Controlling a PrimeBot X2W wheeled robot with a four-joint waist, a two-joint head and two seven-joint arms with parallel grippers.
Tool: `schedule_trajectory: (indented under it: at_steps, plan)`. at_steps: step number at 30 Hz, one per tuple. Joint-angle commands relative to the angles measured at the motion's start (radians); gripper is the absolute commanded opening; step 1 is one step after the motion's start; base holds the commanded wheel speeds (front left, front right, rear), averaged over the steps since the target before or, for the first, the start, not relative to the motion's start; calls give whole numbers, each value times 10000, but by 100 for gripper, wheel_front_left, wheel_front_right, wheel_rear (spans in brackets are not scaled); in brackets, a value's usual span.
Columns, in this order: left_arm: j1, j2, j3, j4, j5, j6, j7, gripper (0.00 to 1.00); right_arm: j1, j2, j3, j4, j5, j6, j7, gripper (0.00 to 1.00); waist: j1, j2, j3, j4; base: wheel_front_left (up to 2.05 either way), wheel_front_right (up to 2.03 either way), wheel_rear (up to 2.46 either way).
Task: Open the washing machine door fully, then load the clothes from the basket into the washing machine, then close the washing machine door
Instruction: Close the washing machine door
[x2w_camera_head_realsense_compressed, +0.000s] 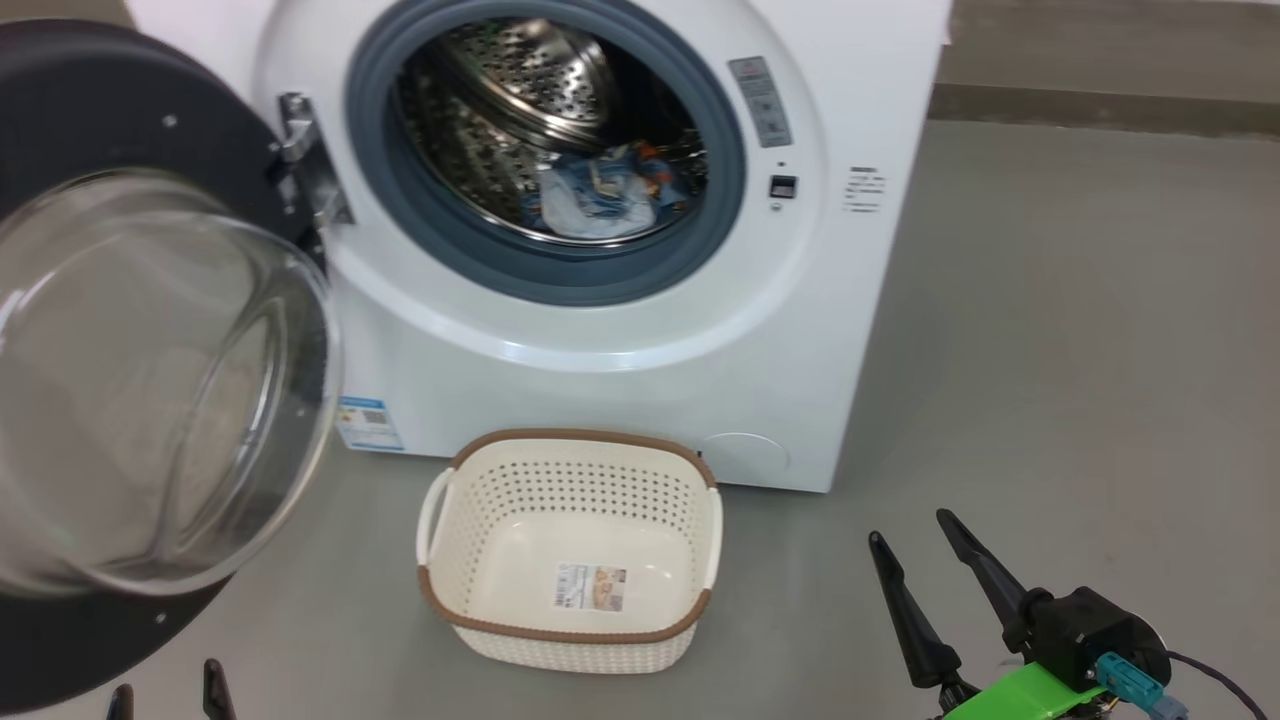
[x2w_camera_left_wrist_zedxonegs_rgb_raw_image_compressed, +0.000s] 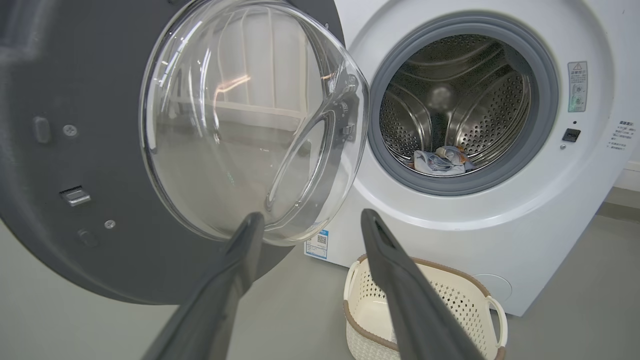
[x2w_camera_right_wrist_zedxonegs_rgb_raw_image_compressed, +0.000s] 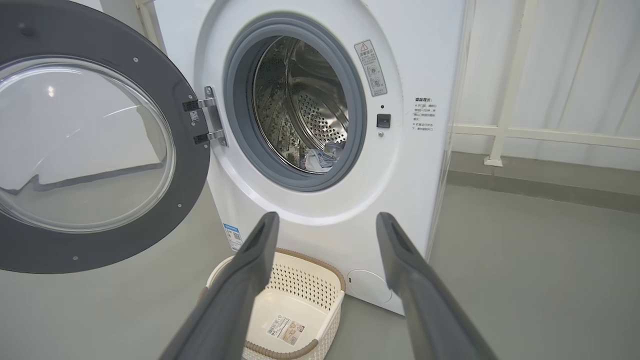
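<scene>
**Step in hand.** I judge loading complete and door closing as the current step.

**Positions.**
- The door (x2w_camera_head_realsense_compressed: 150, 380) stands swung wide on its hinge (x2w_camera_head_realsense_compressed: 300, 150), to the left of the machine (x2w_camera_head_realsense_compressed: 620, 400). Its glass bowl faces me.
- The clothes (x2w_camera_head_realsense_compressed: 600, 195) lie in a small heap at the bottom of the drum (x2w_camera_head_realsense_compressed: 520, 90). As far as I can tell, they sit behind the seal (x2w_camera_head_realsense_compressed: 450, 230) and not across it.
- The basket (x2w_camera_head_realsense_compressed: 575, 436) sits on the floor (x2w_camera_head_realsense_compressed: 1050, 350) just in front of the machine, below the opening. It holds nothing but a paper label (x2w_camera_head_realsense_compressed: 590, 587) on its bottom.

**Grippers.**
- The left gripper (x2w_camera_left_wrist_zedxonegs_rgb_raw_image_compressed: 312, 216) has its fingers spread to full width and grips nothing. It hangs low near the door's lower edge, pointing past the glass toward the machine.
- The right gripper (x2w_camera_head_realsense_compressed: 911, 528) is likewise spread wide and empty. It is low on the right, well apart from the basket and the machine.

**Next move, as I read it.**
1. I take the left gripper to the door's free edge, the side away from the hinge.
2. I set a finger behind the dark rim (x2w_camera_head_realsense_compressed: 100, 100), not on the glass.
3. I draw the door round in its arc.
4. I press on the rim until the door seats.

**Checks.** The door must pass over the basket without contact. No fabric may lie on the seal before the final press.
</scene>
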Motion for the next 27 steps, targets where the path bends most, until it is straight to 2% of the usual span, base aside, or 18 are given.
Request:
schedule_trajectory:
  at_steps: [1,16,27]
  plan:
    - [-183,41,373,-222,-31,109,-82,100,-120,11,263,-235,-72,16,-74,100,0,0,-43,527,0,0,0]
    - [-71,41,412,-254,-60,394,-82,100,-130,107,326,-206,-152,16,-74,100,0,0,-156,2106,0,0,0]
    - [29,41,602,-292,-100,624,-82,100,-211,169,490,-175,-249,16,-74,100,0,0,-125,2603,0,0,0]
